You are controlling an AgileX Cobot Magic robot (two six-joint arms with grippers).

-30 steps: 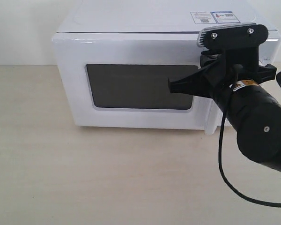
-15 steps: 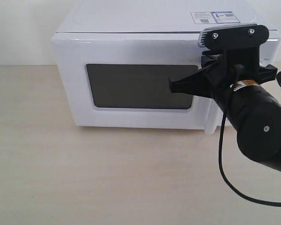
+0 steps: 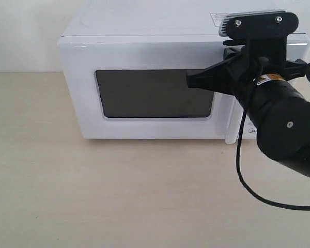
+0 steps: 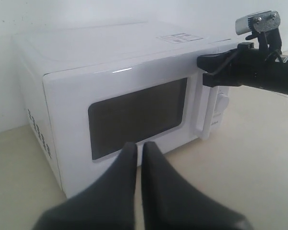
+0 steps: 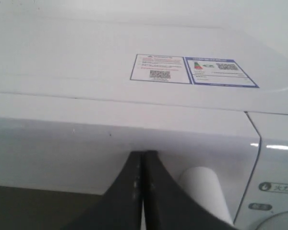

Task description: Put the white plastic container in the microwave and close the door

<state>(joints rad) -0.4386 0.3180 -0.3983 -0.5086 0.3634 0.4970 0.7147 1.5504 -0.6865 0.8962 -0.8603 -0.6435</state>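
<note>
The white microwave stands on the table with its door flat against the front, dark window facing out. The white plastic container is out of view. My right gripper is shut, its tips against the door's upper part just beside the vertical bar handle; the right wrist view shows the gripper touching the door face next to the handle. My left gripper is shut and empty, held back from the microwave, off to its front left.
The beige table spreads in front of the microwave. A black cable hangs from the right arm over the table. Stickers lie on the microwave's top; a dial sits right of the handle.
The right gripper has pushed forward and slightly up against the door; the door's handle edge has swung in closer to the microwave's front.
</note>
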